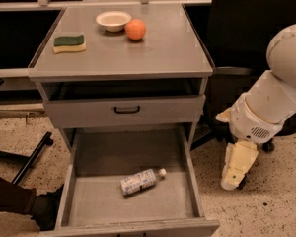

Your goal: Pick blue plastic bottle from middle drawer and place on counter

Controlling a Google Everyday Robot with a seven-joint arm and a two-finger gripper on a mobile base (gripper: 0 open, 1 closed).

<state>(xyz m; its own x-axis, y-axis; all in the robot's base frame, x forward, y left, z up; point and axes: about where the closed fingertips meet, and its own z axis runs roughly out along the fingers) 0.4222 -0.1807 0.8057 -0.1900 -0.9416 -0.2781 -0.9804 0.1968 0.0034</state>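
The blue plastic bottle [140,180] lies on its side on the floor of the open middle drawer [98,204], white cap pointing right. The grey counter [153,53] is the cabinet's top. My white arm comes in from the right, and the gripper [238,166] hangs down beside the drawer's right wall, outside it, to the right of the bottle and apart from it.
On the counter sit a green-yellow sponge [69,42], a white bowl [113,20] and an orange ball [135,29]. The upper drawer front with a black handle [127,109] is closed. A black chair [246,38] stands at the right, black chair legs [32,157] at the left.
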